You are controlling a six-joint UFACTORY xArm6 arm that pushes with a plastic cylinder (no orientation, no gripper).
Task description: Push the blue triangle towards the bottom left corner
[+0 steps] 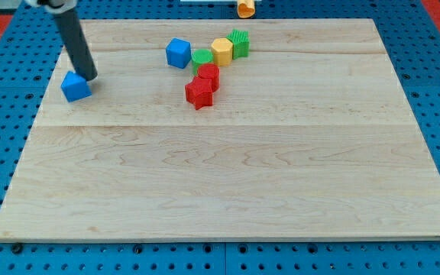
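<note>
The blue triangle [75, 86] lies near the left edge of the wooden board [228, 183], in the view's upper left. My tip [89, 77] rests on the board just to the upper right of the blue triangle, touching or almost touching it. The dark rod leans up towards the view's top left.
A cluster sits at the top middle: a blue cube [178, 53], a green block [202, 58], a yellow block [221, 51], a green block [239, 43], a red block [208, 76] and a red star [198, 94]. An orange object [245, 8] lies beyond the board's top edge.
</note>
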